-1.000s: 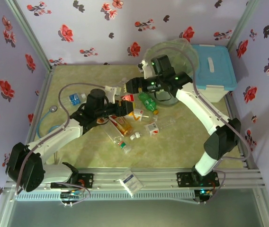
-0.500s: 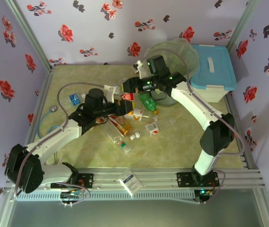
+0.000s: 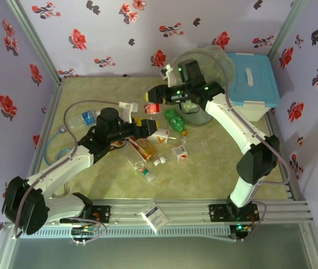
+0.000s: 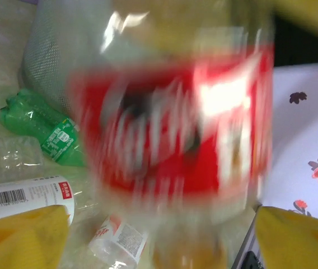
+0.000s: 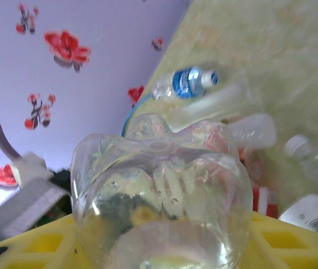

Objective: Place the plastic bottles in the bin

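The red bottle (image 3: 154, 106) is held above the counter (image 3: 215, 162), left of the bin (image 3: 219, 60) and apart from it. It is gripped by the right fingers (image 5: 293, 238); in the right wrist view its clear base is seen clamped between them. The left fingers (image 4: 19, 235) are spread wide on the near side of the red bottle. In the left wrist view the blurred red label is seen between them but is not clasped. The green bottle (image 3: 174, 120) is laid on the counter at the foot of the bin. More bottles (image 3: 146, 148) are scattered nearby in the middle of the counter, and a blue-labelled bottle (image 3: 88, 117) is laid well apart to the left. The bin is stood at the back, beside a cooler (image 3: 254, 84).
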